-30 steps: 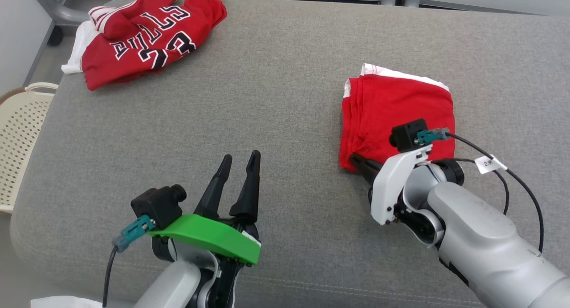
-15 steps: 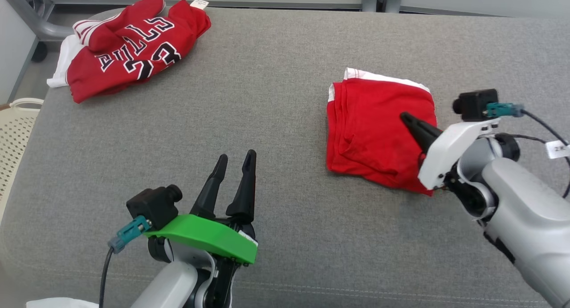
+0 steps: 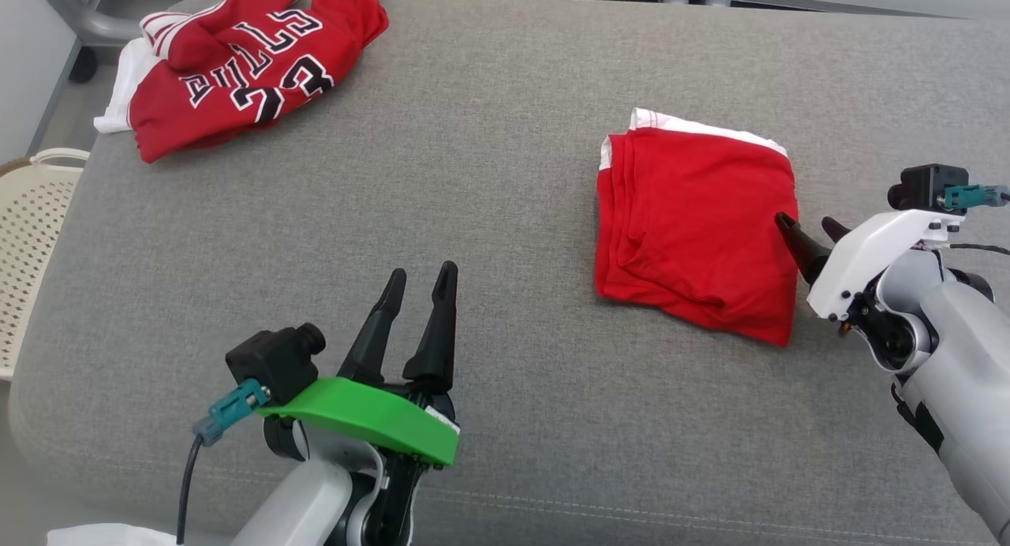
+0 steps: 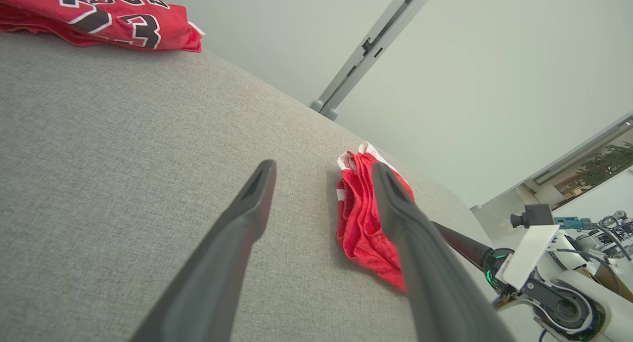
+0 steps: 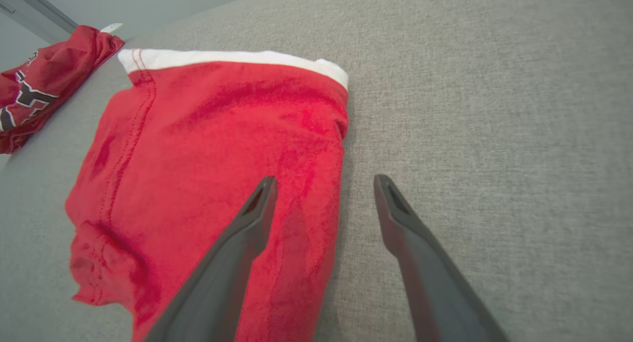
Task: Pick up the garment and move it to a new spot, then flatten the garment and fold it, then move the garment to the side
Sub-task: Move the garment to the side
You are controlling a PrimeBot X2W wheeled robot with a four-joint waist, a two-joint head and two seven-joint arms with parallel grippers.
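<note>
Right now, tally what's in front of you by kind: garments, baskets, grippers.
Garments: 2 (folded garment, jersey)
Basket: 1
Grippers: 2 (left gripper, right gripper)
Total: 5

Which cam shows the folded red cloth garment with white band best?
Head view: the folded red cloth garment shows almost whole from above on the grey fabric cushion. Right wrist: closer, but cropped and partly behind the right pincer. Left wrist: low-angle, partly hidden.
</note>
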